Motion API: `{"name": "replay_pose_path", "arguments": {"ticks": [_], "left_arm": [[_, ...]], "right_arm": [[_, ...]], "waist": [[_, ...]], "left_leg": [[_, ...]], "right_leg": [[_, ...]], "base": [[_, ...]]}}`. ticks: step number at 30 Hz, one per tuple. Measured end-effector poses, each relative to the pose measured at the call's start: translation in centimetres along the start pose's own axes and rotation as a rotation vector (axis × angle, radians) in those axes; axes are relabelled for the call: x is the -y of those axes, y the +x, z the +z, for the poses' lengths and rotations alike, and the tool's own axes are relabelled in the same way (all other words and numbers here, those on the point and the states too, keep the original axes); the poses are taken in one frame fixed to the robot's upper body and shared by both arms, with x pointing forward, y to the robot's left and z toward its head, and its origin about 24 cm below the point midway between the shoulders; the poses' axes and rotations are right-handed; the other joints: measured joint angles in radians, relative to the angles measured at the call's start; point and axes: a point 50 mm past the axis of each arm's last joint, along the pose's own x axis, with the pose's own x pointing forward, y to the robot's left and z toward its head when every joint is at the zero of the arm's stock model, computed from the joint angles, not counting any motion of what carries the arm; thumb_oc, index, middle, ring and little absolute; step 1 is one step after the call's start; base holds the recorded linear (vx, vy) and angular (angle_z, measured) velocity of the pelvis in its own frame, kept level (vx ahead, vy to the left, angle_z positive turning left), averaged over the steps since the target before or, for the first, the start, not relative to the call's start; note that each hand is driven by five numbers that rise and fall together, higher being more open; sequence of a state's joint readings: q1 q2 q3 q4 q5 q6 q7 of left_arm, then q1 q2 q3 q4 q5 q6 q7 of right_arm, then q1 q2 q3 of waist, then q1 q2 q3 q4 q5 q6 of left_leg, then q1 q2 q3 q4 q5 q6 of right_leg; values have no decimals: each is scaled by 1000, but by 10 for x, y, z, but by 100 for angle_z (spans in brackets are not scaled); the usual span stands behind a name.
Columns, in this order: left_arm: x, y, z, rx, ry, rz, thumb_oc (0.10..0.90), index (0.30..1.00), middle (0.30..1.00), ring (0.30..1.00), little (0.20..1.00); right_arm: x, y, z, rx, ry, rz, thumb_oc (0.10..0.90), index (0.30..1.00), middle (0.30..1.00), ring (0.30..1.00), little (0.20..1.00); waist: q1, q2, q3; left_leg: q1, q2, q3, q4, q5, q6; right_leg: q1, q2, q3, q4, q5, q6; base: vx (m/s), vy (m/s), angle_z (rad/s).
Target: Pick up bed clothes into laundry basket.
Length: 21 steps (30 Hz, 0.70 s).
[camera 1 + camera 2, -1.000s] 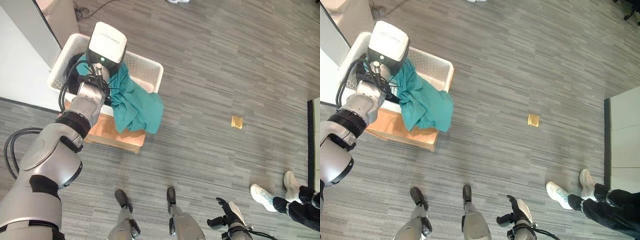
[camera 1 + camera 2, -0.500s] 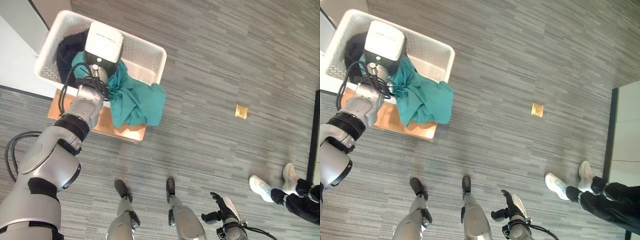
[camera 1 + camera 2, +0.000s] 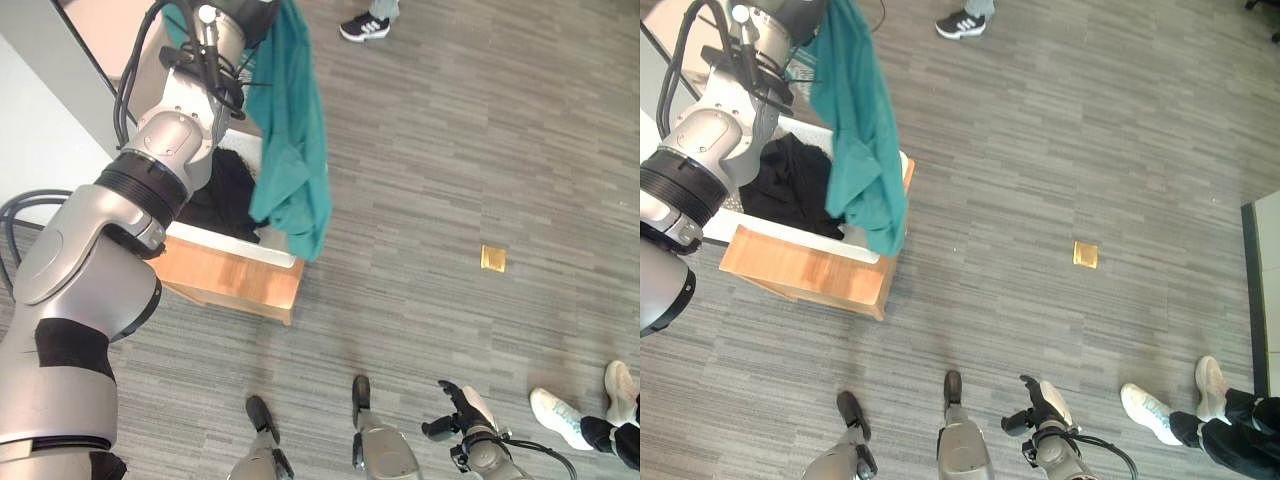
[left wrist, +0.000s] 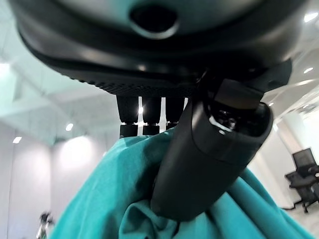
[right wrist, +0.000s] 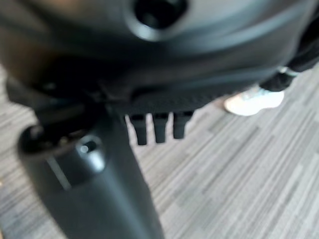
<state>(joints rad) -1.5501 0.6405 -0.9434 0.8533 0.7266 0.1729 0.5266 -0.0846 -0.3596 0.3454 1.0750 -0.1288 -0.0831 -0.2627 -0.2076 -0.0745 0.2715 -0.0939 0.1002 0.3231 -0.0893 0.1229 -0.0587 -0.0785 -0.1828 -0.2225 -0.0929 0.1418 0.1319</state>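
Note:
A teal cloth (image 3: 291, 120) hangs in a long fold from my raised left hand (image 4: 209, 149), whose thumb and fingers pinch its top. The cloth's lower end dangles by the near right corner of the white laundry basket (image 3: 228, 244). Black clothes (image 3: 790, 185) lie inside the basket. My right hand (image 3: 458, 412) hangs low by my side over the floor, fingers relaxed and holding nothing.
The basket stands on a low wooden stand (image 3: 235, 286). A white surface (image 3: 30, 130) lies to the left. A small brass plate (image 3: 493, 258) is set in the floor. A person's black shoe (image 3: 364, 24) stands at the far side, and white shoes (image 3: 570, 412) at the lower right.
My left arm has lifted the teal cloth off the basket's rim, so it now hangs high above the basket. The camera has shifted as well.

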Motion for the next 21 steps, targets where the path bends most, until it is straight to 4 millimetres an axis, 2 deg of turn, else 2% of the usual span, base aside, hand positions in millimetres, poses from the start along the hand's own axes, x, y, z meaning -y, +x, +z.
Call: {"name": "replay_pose_path", "arguments": {"ticks": [7, 12, 14, 15, 16, 19, 21], "left_arm": [[17, -7, -2, -9, 47, -85, 400, 300, 300, 300, 300], [32, -16, -18, -50, 113, -156, 400, 300, 300, 300, 300], [37, -23, -33, -87, 148, -192, 400, 300, 300, 300, 300], [37, -23, -33, -87, 148, -192, 400, 300, 300, 300, 300], [40, -28, -45, -113, 173, -220, 400, 300, 300, 300, 300], [50, -39, -48, -120, 173, -266, 400, 300, 300, 300, 300], [61, -50, -43, -128, 145, -300, 400, 300, 300, 300, 300]], "right_arm": [[-7, -7, -21, -75, -14, 23, 800, 900, 900, 900, 900], [-16, -15, -36, -114, -16, 47, 800, 900, 900, 900, 900], [-22, -17, -38, -121, -10, 61, 800, 900, 900, 900, 900], [-22, -17, -38, -121, -10, 61, 800, 900, 900, 900, 900], [-27, -19, -39, -124, -4, 72, 800, 900, 900, 900, 900], [-33, -24, -44, -139, 0, 88, 800, 900, 900, 900, 900], [-35, -24, -43, -138, 3, 91, 800, 900, 900, 900, 900]], "waist": [[1, -11, -86], [-1, -29, -104], [-2, -38, -123], [-2, -38, -123], [-5, -43, -126], [-1, -47, -129], [-1, -48, -130]], "left_leg": [[1, -8, 0, -4, -2, 2], [-4, -17, 5, -3, -6, 5], [-19, -16, 22, -1, -5, 7], [-19, -16, 22, -1, -5, 7], [-25, -16, 28, 0, -4, 7], [-27, -16, 26, 0, -4, 7], [-38, -16, 21, 0, -4, 7]], "right_leg": [[1, -8, 0, 0, -1, 0], [-8, -17, 8, 0, -4, 3], [-33, -17, 25, 0, -3, 2], [-33, -17, 25, 0, -3, 2], [-43, -17, 34, 0, 1, 1], [-43, -16, 31, 0, 0, 1], [-51, -16, 23, 0, 0, 1]], "base": [[4, 0, 0], [-8, 13, -3], [-26, 24, -16], [1, -5, -15], [-7, -16, -5], [5, -12, 0], [-34, -8, 8]]}}
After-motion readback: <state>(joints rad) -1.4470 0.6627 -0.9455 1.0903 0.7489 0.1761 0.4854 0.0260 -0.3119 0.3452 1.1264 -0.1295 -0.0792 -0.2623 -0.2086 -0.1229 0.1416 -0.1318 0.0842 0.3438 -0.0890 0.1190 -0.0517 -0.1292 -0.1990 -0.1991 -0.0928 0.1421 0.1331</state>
